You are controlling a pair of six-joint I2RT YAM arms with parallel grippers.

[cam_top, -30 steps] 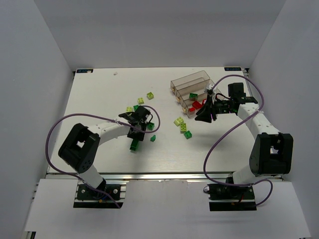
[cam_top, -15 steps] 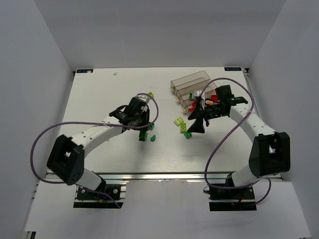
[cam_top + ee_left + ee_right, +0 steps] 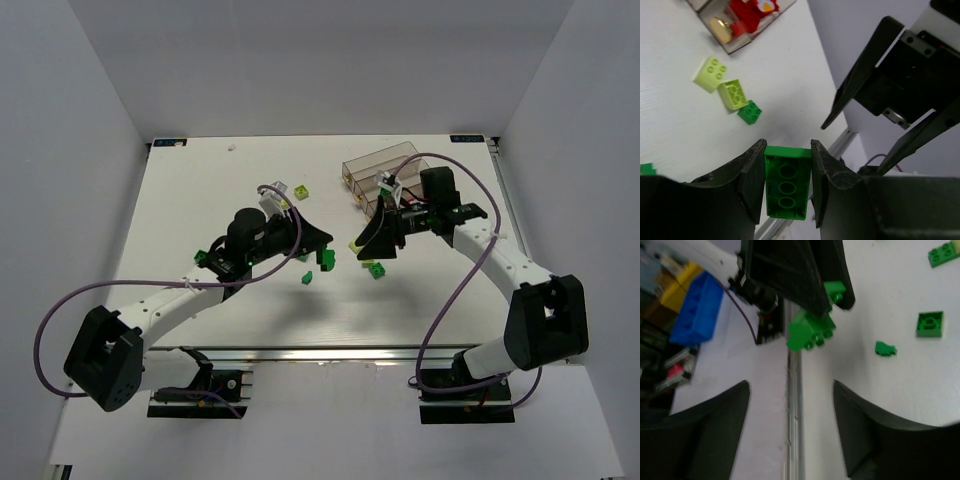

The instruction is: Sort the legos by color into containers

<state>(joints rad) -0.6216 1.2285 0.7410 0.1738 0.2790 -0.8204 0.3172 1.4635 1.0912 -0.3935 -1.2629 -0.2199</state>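
The table (image 3: 200, 180) carries the bins (image 3: 378, 165) near its far right corner; mid-table, the left hand (image 3: 321, 249) clamps a dark green brick (image 3: 786, 182); the right hand (image 3: 368, 238) gapes wide, empty, just beside it; loose legos (image 3: 375, 268) lie around.

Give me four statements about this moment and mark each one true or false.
1. The left claw is shut on a dark green brick. True.
2. The right claw holds a red brick. False: it is open and empty.
3. Red bricks lie in a bin. True.
4. The two pale green bricks lie in a bin. False: they lie side by side on the table, outside the bins.
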